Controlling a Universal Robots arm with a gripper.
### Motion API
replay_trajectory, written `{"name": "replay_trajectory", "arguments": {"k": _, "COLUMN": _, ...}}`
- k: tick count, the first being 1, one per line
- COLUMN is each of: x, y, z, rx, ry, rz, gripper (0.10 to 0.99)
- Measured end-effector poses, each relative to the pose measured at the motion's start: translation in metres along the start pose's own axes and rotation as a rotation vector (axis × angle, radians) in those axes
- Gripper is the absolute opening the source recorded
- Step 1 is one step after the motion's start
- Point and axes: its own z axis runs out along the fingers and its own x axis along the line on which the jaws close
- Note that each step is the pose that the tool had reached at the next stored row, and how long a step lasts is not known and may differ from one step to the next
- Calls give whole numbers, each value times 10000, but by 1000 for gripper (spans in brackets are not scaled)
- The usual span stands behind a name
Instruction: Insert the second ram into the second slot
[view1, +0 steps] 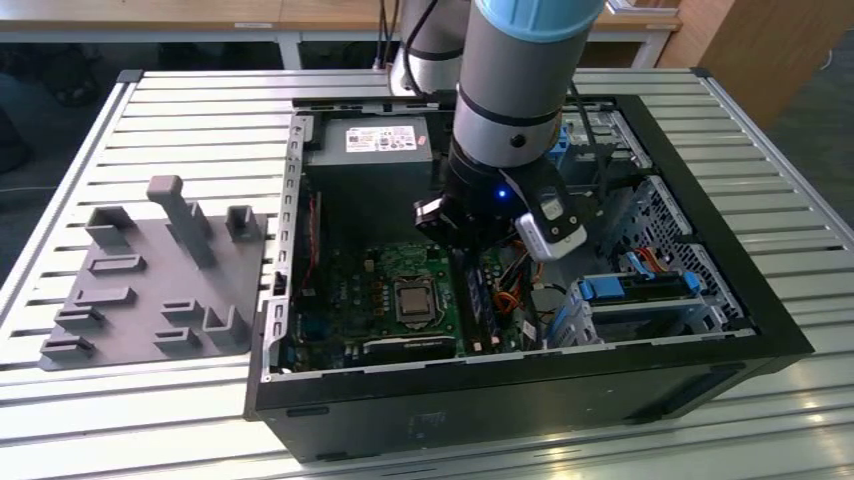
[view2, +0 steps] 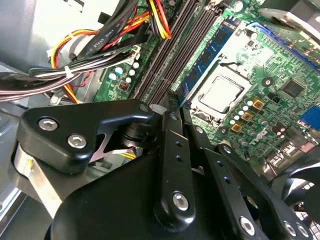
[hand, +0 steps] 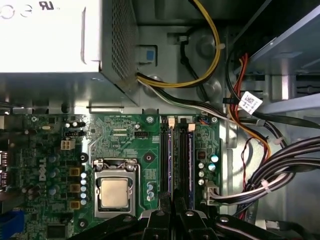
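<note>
The second ram (hand: 190, 165) is thin, blue, seated edge-on.

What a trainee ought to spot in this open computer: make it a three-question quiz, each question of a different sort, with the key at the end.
1. Multiple choice: where does the grey fixture tray lie on the slatted table? A, at the exterior view's left of the computer case; B, at its right; C, inside it.
2. True or false: the tool hangs over that tray.
3. Short answer: in the second wrist view, what colour is the ram stick seated beside the processor socket?

Key
1. A.
2. False: it is inside the case, over the motherboard.
3. Blue.
</note>
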Motion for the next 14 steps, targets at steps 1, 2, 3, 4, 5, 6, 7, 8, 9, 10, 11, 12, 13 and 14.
{"name": "replay_trajectory", "arguments": {"k": 1, "x": -3, "y": -1, "z": 14, "rx": 0, "ry": 44, "rz": 0, "gripper": 141}}
{"name": "replay_trajectory", "arguments": {"k": 2, "x": -7, "y": -1, "z": 33, "rx": 1, "ry": 77, "rz": -5, "gripper": 141}}
{"name": "replay_trajectory", "arguments": {"k": 3, "x": -10, "y": -2, "z": 50, "rx": 2, "ry": 92, "rz": -14, "gripper": 141}}
{"name": "replay_trajectory", "arguments": {"k": 4, "x": -12, "y": -3, "z": 69, "rx": 2, "ry": 97, "rz": -28, "gripper": 141}}
{"name": "replay_trajectory", "arguments": {"k": 5, "x": -13, "y": -3, "z": 86, "rx": 3, "ry": 99, "rz": -63, "gripper": 141}}
{"name": "replay_trajectory", "arguments": {"k": 6, "x": -15, "y": -4, "z": 104, "rx": 3, "ry": 102, "rz": -128, "gripper": 141}}
{"name": "replay_trajectory", "arguments": {"k": 7, "x": -18, "y": -5, "z": 122, "rx": 3, "ry": 104, "rz": -196, "gripper": 141}}
{"name": "replay_trajectory", "arguments": {"k": 8, "x": -22, "y": -5, "z": 138, "rx": 4, "ry": 107, "rz": -228, "gripper": 141}}
{"name": "replay_trajectory", "arguments": {"k": 9, "x": -23, "y": -6, "z": 156, "rx": 4, "ry": 110, "rz": -229, "gripper": 141}}
{"name": "replay_trajectory", "arguments": {"k": 10, "x": -23, "y": -7, "z": 165, "rx": 5, "ry": 111, "rz": -229, "gripper": 141}}
{"name": "replay_trajectory", "arguments": {"k": 11, "x": -23, "y": -7, "z": 168, "rx": 5, "ry": 111, "rz": -229, "gripper": 141}}
{"name": "replay_trajectory", "arguments": {"k": 12, "x": -23, "y": -7, "z": 168, "rx": 6, "ry": 111, "rz": -229, "gripper": 141}}
{"name": "replay_trajectory", "arguments": {"k": 13, "x": -23, "y": -7, "z": 168, "rx": 6, "ry": 111, "rz": -229, "gripper": 141}}
{"name": "replay_trajectory", "arguments": {"k": 14, "x": -23, "y": -7, "z": 168, "rx": 6, "ry": 111, "rz": -228, "gripper": 141}}
